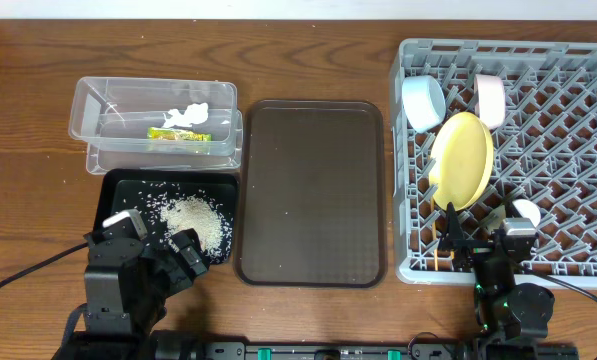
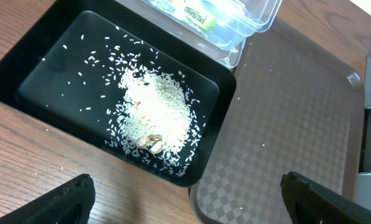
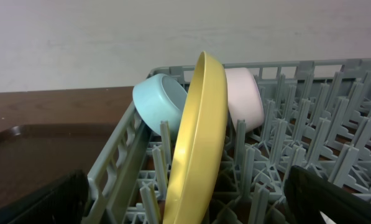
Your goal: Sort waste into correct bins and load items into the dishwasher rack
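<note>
With rice [image 2: 157, 109] in the black tray [image 2: 51, 71] and the yellow plate [image 3: 201, 137] on edge in the rack [image 3: 110, 168], we judge loading not yet done; left end effector [image 2: 185, 190] and right end effector [image 3: 185, 186] gape empty, leaving the black tray still to deal with.

Bright, even light from above, soft shadows on the bench [image 1: 38, 60], white glare on the clear tub [image 2: 255, 15]

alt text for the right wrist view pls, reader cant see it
A round yellow plate stands on edge between the pegs of a grey dishwasher rack, with a light blue bowl tipped on its side at its left and a pale bowl at its right. A dark brown tray lies left of the rack.
</note>
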